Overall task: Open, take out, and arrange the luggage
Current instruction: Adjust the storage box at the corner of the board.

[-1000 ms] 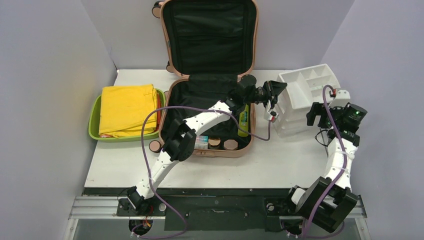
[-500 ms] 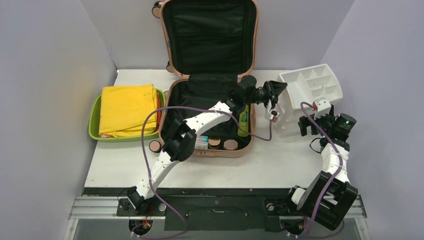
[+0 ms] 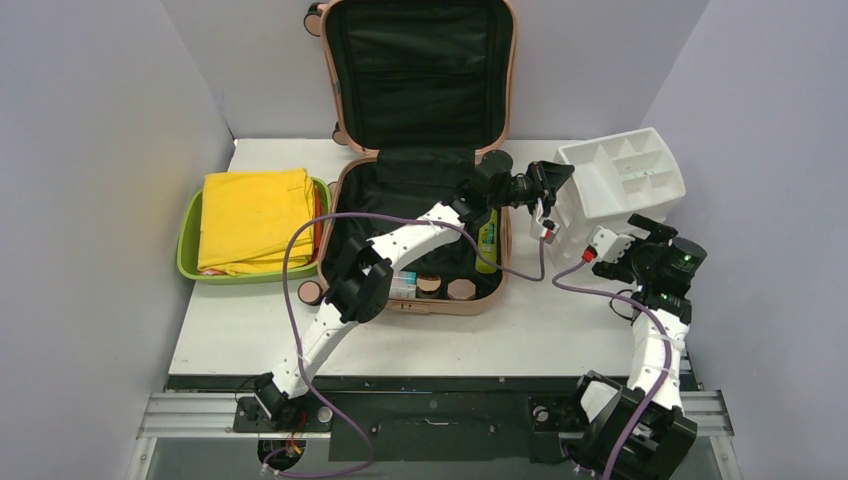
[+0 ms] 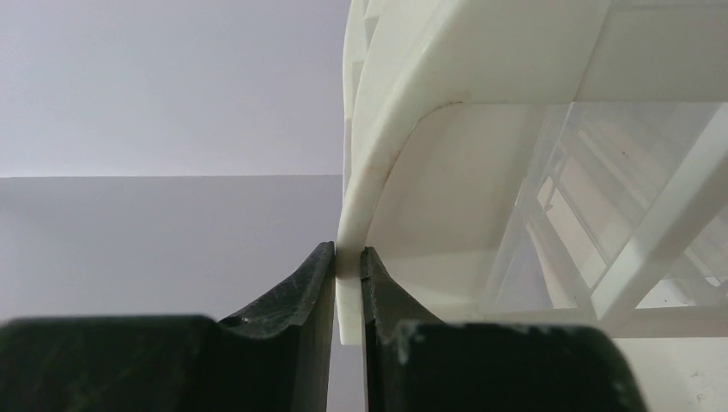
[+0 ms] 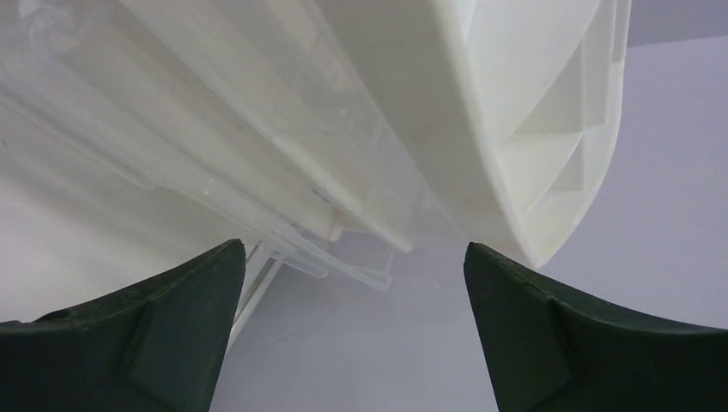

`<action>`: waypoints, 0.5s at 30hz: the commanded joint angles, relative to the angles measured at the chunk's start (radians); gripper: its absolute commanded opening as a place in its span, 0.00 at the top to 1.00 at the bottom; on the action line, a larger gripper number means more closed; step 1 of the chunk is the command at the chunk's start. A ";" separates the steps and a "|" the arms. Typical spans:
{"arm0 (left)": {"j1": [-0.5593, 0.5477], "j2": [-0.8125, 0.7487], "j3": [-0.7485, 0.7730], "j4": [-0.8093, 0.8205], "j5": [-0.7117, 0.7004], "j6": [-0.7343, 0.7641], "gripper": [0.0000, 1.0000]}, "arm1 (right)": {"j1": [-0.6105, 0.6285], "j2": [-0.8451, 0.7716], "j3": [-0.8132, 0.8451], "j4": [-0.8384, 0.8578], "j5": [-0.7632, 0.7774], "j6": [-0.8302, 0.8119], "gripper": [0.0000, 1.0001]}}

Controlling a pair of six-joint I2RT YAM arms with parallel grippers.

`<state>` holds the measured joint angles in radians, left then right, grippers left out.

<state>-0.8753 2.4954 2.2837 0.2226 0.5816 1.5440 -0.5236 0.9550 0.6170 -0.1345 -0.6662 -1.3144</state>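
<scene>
The luggage [image 3: 415,90] lies open at the back-middle of the worktop [image 3: 560,330], its lid standing upright against the rear wall. Its hard shell looks stiff, smooth and probably slippery, and too bulky for 1 hand to span. The thin rim of the lower shell or the lid edge seems the best place to pinch, and it should slide rather than lift.

In its lower half, near the right wall, lies a green tube [image 3: 487,243]. At least 2 small round jars [image 3: 461,289] sit along the front wall.

Left of the luggage, a green tub [image 3: 188,240] holds folded yellow cloth [image 3: 255,220]. Right of the luggage stands a white organizer [image 3: 590,195]; the top compartments that show look empty.

The left hand [image 4: 347,257] is nearly closed, pinching the organizer's thin wall on the side nearest the luggage. The right hand [image 5: 350,249] is spread wide at the organizer's front right corner, holding nothing.
</scene>
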 commanded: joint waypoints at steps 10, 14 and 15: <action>0.001 -0.027 -0.008 0.003 0.019 -0.053 1.00 | -0.005 0.031 -0.146 0.423 -0.112 -0.310 0.04; -0.001 -0.023 -0.003 -0.011 0.025 -0.050 1.00 | -0.007 0.033 -0.146 0.479 -0.120 -0.286 0.04; -0.001 -0.023 -0.002 -0.013 0.027 -0.051 1.00 | -0.006 0.038 -0.147 0.485 -0.121 -0.295 0.04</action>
<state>-0.8753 2.4954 2.2818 0.2276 0.5842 1.5261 -0.5240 0.9840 0.4664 0.1905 -0.7326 -1.5936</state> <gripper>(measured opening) 0.104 0.957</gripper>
